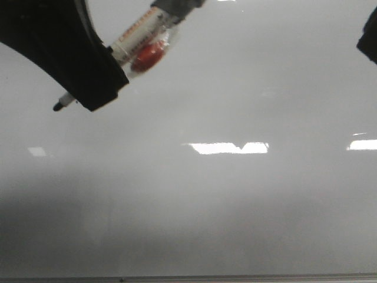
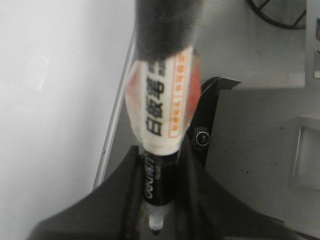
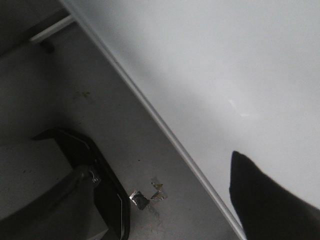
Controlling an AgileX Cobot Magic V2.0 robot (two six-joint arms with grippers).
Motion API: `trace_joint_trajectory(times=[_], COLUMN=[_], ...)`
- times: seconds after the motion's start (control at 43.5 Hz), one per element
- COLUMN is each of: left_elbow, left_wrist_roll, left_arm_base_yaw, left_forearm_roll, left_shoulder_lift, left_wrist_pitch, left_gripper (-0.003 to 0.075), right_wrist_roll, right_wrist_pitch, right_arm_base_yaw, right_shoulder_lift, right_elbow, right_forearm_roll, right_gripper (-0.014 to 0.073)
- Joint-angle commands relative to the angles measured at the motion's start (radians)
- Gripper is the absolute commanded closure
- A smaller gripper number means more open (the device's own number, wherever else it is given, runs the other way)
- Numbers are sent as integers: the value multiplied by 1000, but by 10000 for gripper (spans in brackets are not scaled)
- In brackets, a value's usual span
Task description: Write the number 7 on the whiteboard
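Marker, light, rigid and slick-barrelled, sits clenched mid-barrel in the left end effector, tip poised over the whiteboard, contact uncertain. No 7 shows yet. Right end effector: barely visible, grip state I cannot tell.

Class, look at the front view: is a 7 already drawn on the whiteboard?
No. The whiteboard shows only glare, and the marker tip hangs clear.
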Motion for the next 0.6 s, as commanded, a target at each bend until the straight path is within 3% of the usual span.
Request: trace_joint_trajectory(times=[0.0, 0.276, 0.575], left_elbow=[-33, -33, -33], left_wrist_roll=[1, 1, 31], left_arm_base_yaw=[-65, -137, -137], left_forearm_roll=[-6, 3, 5], left_shoulder_lift=[-14, -12, -12], left_wrist_pitch=[-25, -27, -29], left_gripper=[741, 741, 741], right_wrist_roll=[-152, -325, -328], right_wrist_pitch=[-7, -35, -33], right_arm_base_yaw=[50, 181, 229], right_shoulder_lift=[11, 79, 170], right_elbow=[-38, -45, -131], right_forearm_roll=[110, 282, 322], right_gripper=[12, 12, 17])
